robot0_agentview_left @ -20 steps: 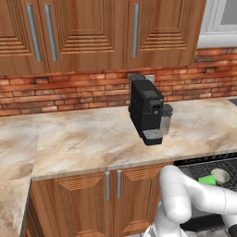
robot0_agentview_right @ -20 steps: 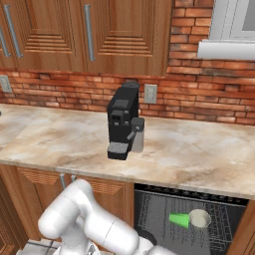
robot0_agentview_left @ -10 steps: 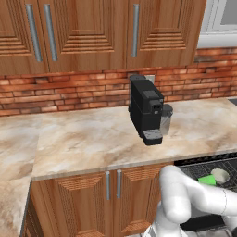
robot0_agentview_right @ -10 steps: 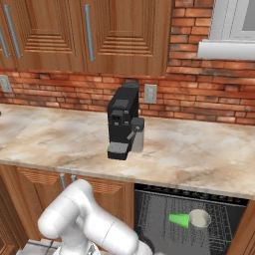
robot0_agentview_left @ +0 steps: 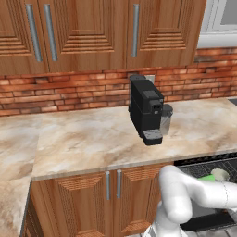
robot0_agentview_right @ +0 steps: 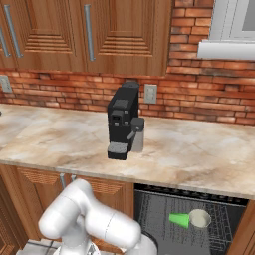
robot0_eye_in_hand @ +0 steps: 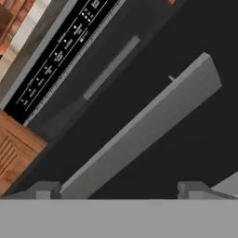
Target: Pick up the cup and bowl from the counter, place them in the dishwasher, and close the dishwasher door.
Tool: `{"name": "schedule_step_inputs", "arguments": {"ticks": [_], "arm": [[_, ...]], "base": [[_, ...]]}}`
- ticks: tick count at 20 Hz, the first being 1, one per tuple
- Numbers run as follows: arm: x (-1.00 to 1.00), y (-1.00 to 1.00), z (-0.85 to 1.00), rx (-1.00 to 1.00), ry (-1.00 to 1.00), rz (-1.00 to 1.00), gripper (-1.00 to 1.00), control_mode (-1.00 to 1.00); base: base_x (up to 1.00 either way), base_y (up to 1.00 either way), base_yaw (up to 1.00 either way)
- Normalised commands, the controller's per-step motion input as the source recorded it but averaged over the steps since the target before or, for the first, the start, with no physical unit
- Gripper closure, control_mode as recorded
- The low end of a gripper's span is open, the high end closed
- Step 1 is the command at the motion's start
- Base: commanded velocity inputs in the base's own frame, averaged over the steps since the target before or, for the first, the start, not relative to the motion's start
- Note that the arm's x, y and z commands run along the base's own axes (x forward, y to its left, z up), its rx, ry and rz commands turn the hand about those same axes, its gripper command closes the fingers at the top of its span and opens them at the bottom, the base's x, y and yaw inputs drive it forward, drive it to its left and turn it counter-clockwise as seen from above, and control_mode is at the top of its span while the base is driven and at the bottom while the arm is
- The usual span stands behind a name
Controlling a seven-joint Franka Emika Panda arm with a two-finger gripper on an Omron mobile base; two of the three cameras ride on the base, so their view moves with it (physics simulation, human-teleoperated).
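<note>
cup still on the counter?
No, the green cup lies on its side in the dishwasher rack beside the bowl, below the counter.

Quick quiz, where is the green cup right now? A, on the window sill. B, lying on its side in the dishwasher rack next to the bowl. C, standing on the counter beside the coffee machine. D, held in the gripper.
B: the green cup lies tipped over on the dishwasher's dark wire rack, right beside the pale bowl.
</note>
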Motion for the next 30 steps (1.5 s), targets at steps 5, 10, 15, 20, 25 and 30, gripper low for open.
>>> {"name": "schedule_step_inputs", "arguments": {"ticks": [5,10,15,20,25,30], "arm": [[0.15,-0.05,-0.04,-0.01,-0.19,-0.3,-1.0,-1.0],[0.29,-0.25,-0.12,0.0,-0.13,-0.18,-1.0,-1.0],[0.33,-0.25,-0.19,0.0,-0.11,-0.11,-1.0,-1.0],[0.3,-0.39,-0.01,0.04,-0.16,-0.02,-1.0,-1.0],[0.34,-0.49,0.0,0.29,-0.17,0.01,-1.0,-1.0],[0.57,-0.62,0.0,0.54,-0.13,0.1,-1.0,-1.0]], "base": [[0.0,0.0,0.0],[0.0,0.0,0.0],[0.0,0.0,0.0],[0.0,0.0,0.0],[0.0,0.0,0.0],[0.0,0.0,0.0]]}}
